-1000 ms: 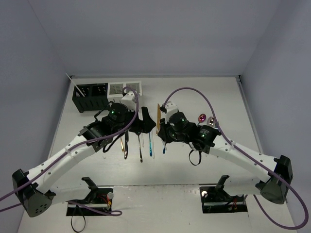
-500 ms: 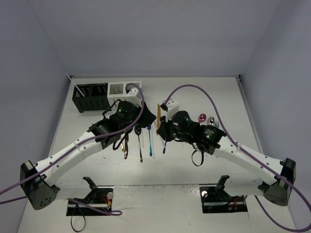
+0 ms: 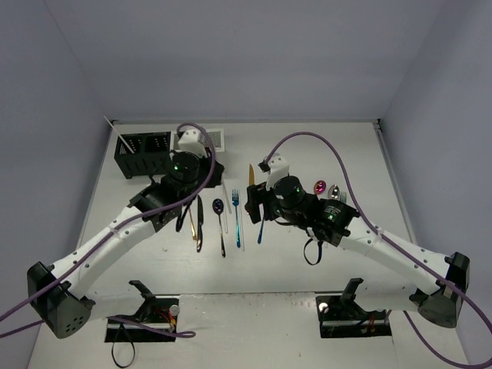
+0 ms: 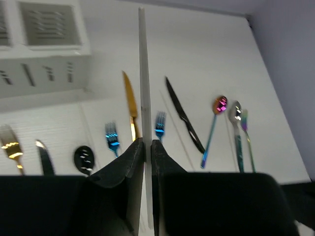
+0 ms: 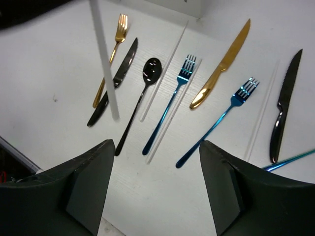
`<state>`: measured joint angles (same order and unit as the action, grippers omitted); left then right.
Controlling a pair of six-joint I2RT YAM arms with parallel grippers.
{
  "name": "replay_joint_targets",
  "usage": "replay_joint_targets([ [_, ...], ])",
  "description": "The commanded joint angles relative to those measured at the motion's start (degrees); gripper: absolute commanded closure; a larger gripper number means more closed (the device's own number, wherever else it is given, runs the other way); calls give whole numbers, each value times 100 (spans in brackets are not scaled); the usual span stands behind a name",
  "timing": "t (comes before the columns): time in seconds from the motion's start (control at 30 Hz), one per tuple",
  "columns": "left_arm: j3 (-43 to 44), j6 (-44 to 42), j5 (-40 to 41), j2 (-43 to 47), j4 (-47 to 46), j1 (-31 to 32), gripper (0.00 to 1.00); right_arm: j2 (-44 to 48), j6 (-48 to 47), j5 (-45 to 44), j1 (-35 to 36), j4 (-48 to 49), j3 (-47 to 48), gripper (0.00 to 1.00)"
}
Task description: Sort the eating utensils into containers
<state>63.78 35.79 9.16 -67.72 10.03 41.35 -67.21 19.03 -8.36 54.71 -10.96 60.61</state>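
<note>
1. The left pincer (image 4: 145, 147), apart a second earlier, had closed on a pale chopstick (image 4: 142, 69). It held the chopstick near one end, lifted clear of the surface (image 3: 346, 154).
2. In the top view the left arm had shifted a little toward 11 o'clock. Its pincer hung just beside the white caddy (image 3: 217, 137), with the black caddy (image 3: 142, 154) at its 9 o'clock.
3. The right pincer (image 5: 157, 147), shut a second earlier, stood apart with nothing between its fingers. The gold knife (image 5: 221, 64) lay flat on the surface at its 11 o'clock.
4. Judged from this, the chopstick was on its way to a container but not yet dropped in. The forks, knives and spoons lay unsorted, so most of the task remained.
</note>
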Motion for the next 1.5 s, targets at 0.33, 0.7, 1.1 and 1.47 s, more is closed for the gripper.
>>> replay_joint_targets([
  [0.33, 1189, -1378, 773, -559, -1664, -3691, 100, 873, 138, -377, -518, 56, -679, 30],
  [0.7, 2680, -1472, 478, -2724, -2333, -4949, 100, 1032, 166, -105, -617, -37, -972, 29],
  [1.1, 2682, -1716, 572, -3579, -2339, -5022, 97, 845, 344, -168, -862, -63, -1114, 29],
  [1.47, 2210, -1594, 267, -3314, -2282, -5206, 57, 127, 551, -67, -1099, -99, -1018, 29],
])
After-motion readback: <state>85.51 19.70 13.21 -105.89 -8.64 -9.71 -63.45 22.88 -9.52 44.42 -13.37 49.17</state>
